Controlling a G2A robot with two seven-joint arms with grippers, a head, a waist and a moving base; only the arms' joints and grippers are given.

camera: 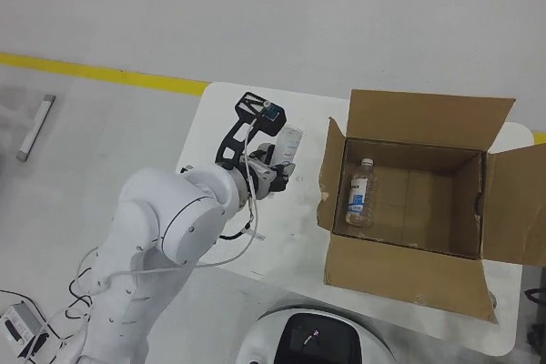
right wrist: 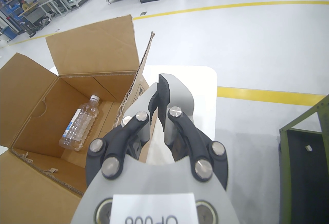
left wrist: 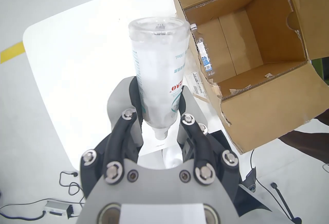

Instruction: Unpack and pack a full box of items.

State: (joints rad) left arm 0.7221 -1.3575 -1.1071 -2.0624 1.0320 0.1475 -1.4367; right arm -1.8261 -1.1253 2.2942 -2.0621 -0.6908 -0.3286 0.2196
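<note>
My left hand (left wrist: 159, 94) hangs over the open left part of the desk (left wrist: 77, 55), with bare surface all the way to its rounded edge on that side. It is pinching the frosted bottle (left wrist: 156, 60) low on its body by the narrowing shoulder, cap toward my palm and base pointing away. That is my main worry: so much of the bottle sticks out past my fingers that a quick swing could pivot it or slide it loose. Just to the right stands the cardboard box (left wrist: 257, 117), its torn side flap (camera: 331, 177) close to the bottle. If I cross too low, the base could catch that ragged edge and shift the box. Inside, a clear bottle (camera: 360, 193) lies along the left wall, and the floor to its right is free. My right hand (right wrist: 160, 96) waits beyond the box's right flap, fingers pressed together on nothing, near the desk's right edge.
</note>
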